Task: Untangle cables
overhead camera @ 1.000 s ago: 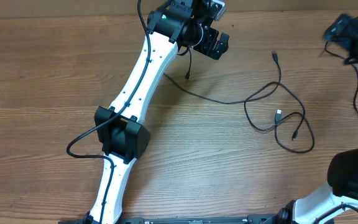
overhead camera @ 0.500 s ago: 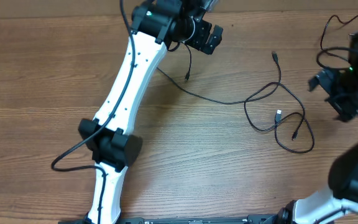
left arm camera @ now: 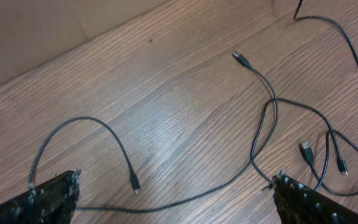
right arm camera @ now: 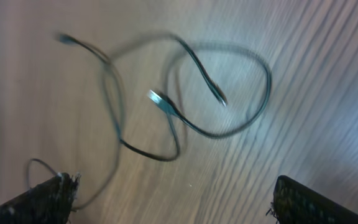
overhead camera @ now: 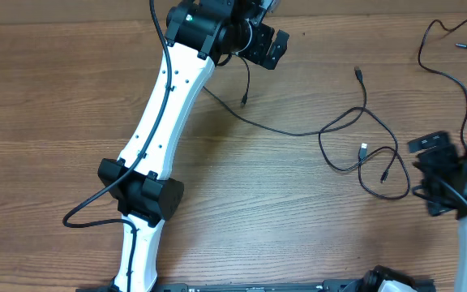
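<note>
With left gripper (overhead camera: pixel 267 50) and right gripper (overhead camera: pixel 430 174) released and empty, pinching crossed centre-right cables (overhead camera: pixel 364 150) together may tighten the tangle.

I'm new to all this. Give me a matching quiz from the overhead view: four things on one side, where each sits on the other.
Things:
1 left gripper
2 right gripper
3 silver-tipped plug
4 lone cable

Places:
A far right corner
B inside the tangled loops
C far edge, near the middle
D just right of those loops

Pairs: 1-C, 2-D, 3-B, 4-A
</note>
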### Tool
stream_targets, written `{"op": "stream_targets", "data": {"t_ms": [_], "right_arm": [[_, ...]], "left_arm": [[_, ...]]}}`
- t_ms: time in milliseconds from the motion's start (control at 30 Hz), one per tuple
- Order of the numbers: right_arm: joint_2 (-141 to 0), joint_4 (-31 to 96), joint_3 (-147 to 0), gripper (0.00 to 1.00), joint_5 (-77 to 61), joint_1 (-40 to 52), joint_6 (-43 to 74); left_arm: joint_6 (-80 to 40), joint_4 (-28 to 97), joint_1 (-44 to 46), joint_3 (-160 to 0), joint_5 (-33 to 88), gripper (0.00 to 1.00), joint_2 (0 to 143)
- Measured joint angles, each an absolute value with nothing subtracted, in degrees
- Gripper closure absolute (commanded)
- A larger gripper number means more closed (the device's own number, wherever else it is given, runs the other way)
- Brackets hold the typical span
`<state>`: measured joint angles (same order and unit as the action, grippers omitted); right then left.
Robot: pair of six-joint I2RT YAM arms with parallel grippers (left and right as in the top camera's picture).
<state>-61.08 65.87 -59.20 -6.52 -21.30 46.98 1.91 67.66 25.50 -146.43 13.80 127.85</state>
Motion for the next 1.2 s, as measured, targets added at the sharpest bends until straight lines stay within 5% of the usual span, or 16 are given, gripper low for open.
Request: {"op": "stream_targets", "data": {"t_ms": [467,600,733,800,1200], "right_arm": [[-87.4,39.7,-48.8,0.03,-23.2,-21.2,50.0],[-96.0,30.4,-48.4,0.3,-27.9,-20.8,50.9],[-98.2,23.7,-48.4,0.8,-31.9,-20.9,51.0],[-98.2,23.0,-48.4,0.95,-32.8,-20.9,50.9],[-98.2,23.6,-49.6,0.96,-34.2,-20.8,48.5]], "left_arm": [[1.9,70.3,25.5,-146.5,13.8,0.0,127.9],[1.9,70.4,25.5,-146.4,13.8,0.0,127.9],[1.9,70.5,25.5,-146.4,13.8,0.0,127.9],[1.9,70.5,25.5,-146.4,13.8,0.0,127.9],[1.9,70.5,25.5,-146.4,13.8,0.0,127.9]]}}
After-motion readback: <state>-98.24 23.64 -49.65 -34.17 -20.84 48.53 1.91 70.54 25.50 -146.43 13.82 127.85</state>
